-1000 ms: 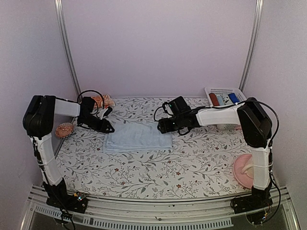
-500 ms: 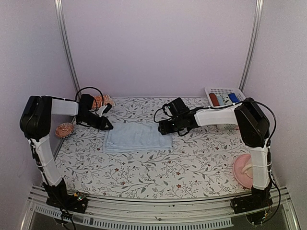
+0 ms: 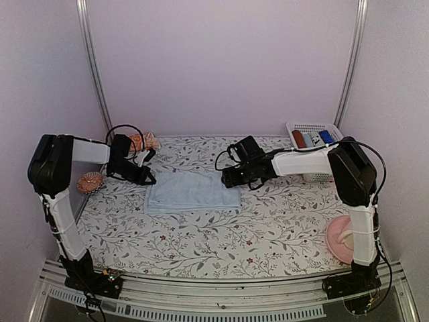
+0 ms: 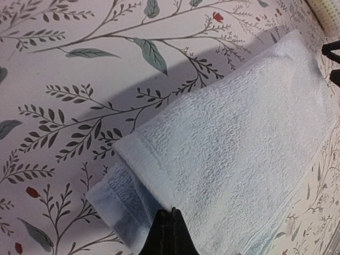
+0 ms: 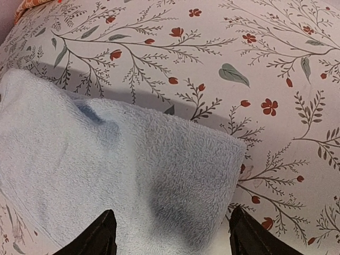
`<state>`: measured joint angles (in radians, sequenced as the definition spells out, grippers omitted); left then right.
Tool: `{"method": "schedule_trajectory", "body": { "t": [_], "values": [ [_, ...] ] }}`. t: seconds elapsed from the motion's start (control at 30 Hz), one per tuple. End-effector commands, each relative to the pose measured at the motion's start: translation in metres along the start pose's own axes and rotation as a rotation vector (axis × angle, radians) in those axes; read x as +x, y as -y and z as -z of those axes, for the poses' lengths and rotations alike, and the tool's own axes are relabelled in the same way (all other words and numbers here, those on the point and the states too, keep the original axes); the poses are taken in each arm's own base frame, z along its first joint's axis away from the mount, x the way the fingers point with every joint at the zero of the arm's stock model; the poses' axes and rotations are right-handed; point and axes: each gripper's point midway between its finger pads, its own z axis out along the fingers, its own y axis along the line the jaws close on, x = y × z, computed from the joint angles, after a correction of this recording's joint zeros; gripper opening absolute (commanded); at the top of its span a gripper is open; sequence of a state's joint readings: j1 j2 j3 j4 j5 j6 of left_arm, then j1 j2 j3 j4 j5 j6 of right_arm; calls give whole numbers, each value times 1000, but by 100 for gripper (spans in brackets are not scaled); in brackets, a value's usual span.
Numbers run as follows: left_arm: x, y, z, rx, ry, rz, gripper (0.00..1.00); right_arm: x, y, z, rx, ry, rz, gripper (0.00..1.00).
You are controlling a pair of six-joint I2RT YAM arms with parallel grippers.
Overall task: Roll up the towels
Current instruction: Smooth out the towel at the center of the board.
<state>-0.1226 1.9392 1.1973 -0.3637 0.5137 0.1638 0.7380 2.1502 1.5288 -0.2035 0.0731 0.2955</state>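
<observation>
Floral tabletop [image 3: 268,228]; light blue towel [image 3: 193,191] lies flat. Left gripper [image 4: 170,234] has just clenched at towel's corner; cloth nipped? can't tell. Right gripper [image 5: 170,236] unchanged, spread, other corner betw. its fingers. Roll prob. abt to start.

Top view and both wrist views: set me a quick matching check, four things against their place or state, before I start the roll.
Column one:
1. left gripper
2. right gripper
3. light blue towel
4. orange-red towel

Column two:
A. bunched up at the far left
B. open, over the right end of the flat towel
C. lying flat and unrolled between the two grippers
D. shut, at the left end of the flat towel

Pairs: 1-D, 2-B, 3-C, 4-A.
</observation>
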Motion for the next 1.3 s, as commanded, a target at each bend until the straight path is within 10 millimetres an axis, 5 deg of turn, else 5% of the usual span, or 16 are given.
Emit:
{"method": "schedule_trajectory", "body": {
  "t": [0.0, 0.37, 0.83, 1.1, 1.27],
  "values": [
    [6, 9, 7, 0, -10, -5, 0, -6, 9, -4, 40, 9, 2, 74],
    [15, 17, 26, -17, -11, 6, 0, 1, 19, -17, 105, -27, 21, 74],
    [31, -5, 11, -99, -79, 31, 0, 1, 32, -25, 180, -40, 34, 74],
    [3, 1, 32, -113, -5, -33, 47, 0, 30, -21, 176, -43, 39, 74],
    [-3, 21, 52, -87, 32, -128, 55, -4, 17, -9, 141, -32, 54, 74]
  ]
}}
